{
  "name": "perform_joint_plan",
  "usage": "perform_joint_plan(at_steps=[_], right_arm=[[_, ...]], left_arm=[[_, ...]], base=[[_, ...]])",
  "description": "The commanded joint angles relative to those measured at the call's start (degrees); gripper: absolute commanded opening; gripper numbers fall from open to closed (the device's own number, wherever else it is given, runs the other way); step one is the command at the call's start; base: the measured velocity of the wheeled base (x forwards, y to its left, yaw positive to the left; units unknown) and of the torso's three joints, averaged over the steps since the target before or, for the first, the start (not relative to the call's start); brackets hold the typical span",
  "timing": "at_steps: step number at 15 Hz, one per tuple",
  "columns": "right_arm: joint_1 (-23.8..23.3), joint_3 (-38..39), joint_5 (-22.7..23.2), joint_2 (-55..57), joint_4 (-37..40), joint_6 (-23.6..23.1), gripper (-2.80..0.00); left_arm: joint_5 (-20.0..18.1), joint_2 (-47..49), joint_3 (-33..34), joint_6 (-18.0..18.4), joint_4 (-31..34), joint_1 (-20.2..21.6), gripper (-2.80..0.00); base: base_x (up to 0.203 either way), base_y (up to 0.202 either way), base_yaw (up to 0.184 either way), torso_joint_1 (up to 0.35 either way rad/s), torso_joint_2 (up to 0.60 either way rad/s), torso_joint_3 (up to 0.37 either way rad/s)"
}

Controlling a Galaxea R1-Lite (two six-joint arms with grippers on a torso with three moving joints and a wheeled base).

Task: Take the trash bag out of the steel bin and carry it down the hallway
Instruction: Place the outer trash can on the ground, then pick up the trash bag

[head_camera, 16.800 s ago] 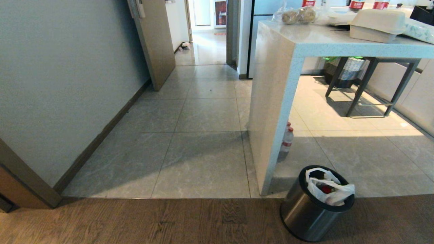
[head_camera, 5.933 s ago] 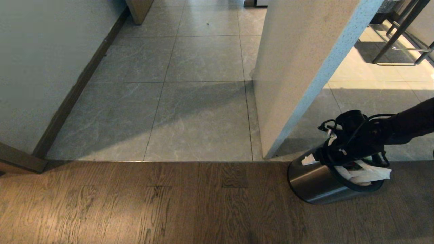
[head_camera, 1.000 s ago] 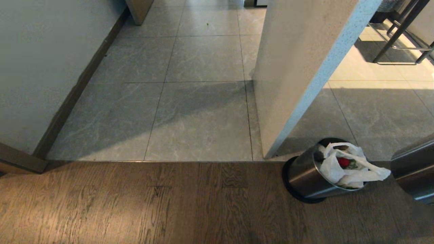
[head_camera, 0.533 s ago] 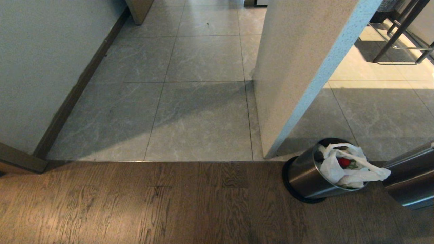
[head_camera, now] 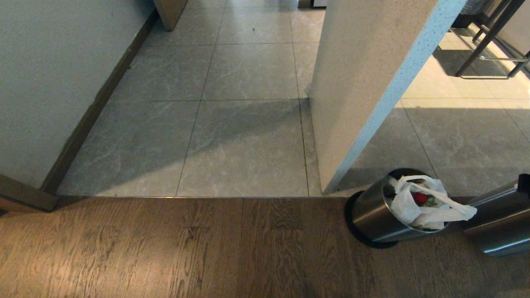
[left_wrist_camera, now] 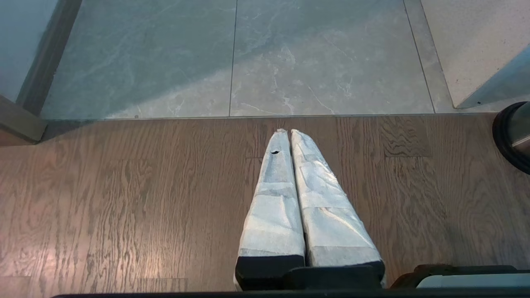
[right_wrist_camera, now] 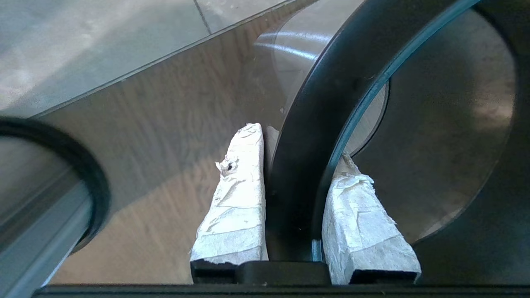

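Observation:
The steel bin point(head_camera: 370, 215) stands on the wood floor beside the counter's end panel. The white trash bag point(head_camera: 418, 207) sits in its open top with red rubbish showing through. Just right of it, my right gripper point(right_wrist_camera: 298, 145) is shut on the black rim point(right_wrist_camera: 306, 165) of a separate steel sleeve point(head_camera: 497, 225) that is empty inside. In the right wrist view the bin's black base ring point(right_wrist_camera: 97, 186) lies close beside the sleeve. My left gripper point(left_wrist_camera: 288, 131) hangs shut and empty over the wood floor; the bin's base point(left_wrist_camera: 511, 136) shows at the edge of that view. The hallway floor is in view.
The pale stone counter end panel point(head_camera: 364, 82) stands just behind the bin. Grey tiles point(head_camera: 244, 145) run ahead between that panel and the grey wall point(head_camera: 49, 82) with brown skirting. A stool's metal legs point(head_camera: 484, 49) stand at the far right.
At the right edge of the head view the held steel sleeve has sunk and drifted slightly toward the bin. The bin, the bag and the left arm have not moved.

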Motion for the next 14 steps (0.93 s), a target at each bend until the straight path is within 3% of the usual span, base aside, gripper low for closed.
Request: perform_joint_plan(at_steps=[1, 2, 7, 10, 11, 14], right_arm=[[-0.01, -1.73, 0.08, 3.37, -0.31, -0.15, -2.80], [-0.05, -2.06, 0.19, 3.78, -0.44, -0.31, 0.00], [-0.03, -1.32, 0.45, 2.39, -2.32, 0.08, 0.00], [-0.58, 5.56, 0.32, -7.84, -2.26, 0.06, 0.00], [-0.72, 9.73, 0.42, -11.33, -1.85, -0.06, -2.80], [1.44, 19.54, 1.16, -21.99, 1.59, 0.09, -2.80]], left_arm=[[0.01, -0.11, 0.08, 0.00, -0.02, 0.00, -2.80], [0.01, -0.11, 0.03, 0.00, -0.02, 0.00, -2.80], [0.01, -0.11, 0.02, 0.00, -0.02, 0.00, -2.80], [0.01, -0.11, 0.09, 0.00, -0.02, 0.00, -2.80], [0.01, -0.11, 0.09, 0.00, -0.02, 0.00, -2.80], [0.01, -0.11, 0.09, 0.00, -0.02, 0.00, -2.80]], base=[[0.000, 0.000, 0.000, 0.000, 0.00, 0.000], [0.000, 0.000, 0.000, 0.000, 0.00, 0.000], [0.000, 0.000, 0.000, 0.000, 0.00, 0.000], [0.000, 0.000, 0.000, 0.000, 0.00, 0.000], [0.000, 0.000, 0.000, 0.000, 0.00, 0.000], [0.000, 0.000, 0.000, 0.000, 0.00, 0.000]])
